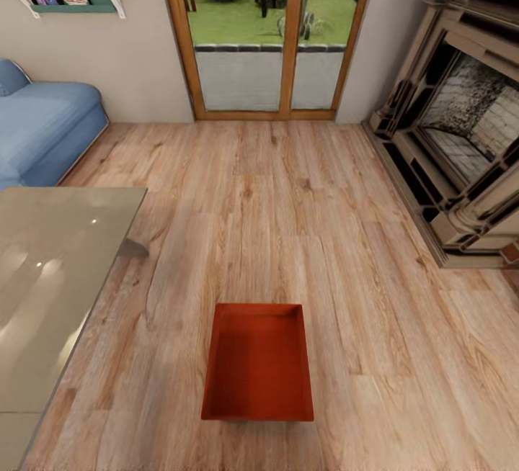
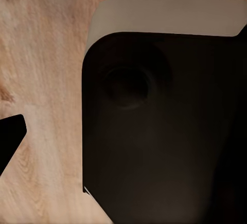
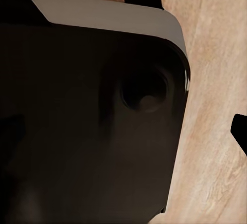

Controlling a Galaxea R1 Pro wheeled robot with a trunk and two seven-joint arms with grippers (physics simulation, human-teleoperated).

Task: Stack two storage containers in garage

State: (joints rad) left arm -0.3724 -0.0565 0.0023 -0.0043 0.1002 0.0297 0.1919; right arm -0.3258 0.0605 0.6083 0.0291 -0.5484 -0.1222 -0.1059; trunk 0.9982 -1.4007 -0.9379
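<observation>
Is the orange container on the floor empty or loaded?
Empty: the storage container sits upright on the wood floor, bare inside.

storage container [image 1: 258,364] | orange-red, topless, empty | upright | on light wood-plank floor [image 1: 288,204]

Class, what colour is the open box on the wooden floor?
Orange-red, seen best in the head view: storage container.

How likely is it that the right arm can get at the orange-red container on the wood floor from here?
Probably yes. The orange-red container sits alone on the wood-plank floor, straight ahead and low in the head view, with nothing around it. The glass table stands off to the left. The arm itself isn't in the head view, so it may need lowering.
</observation>
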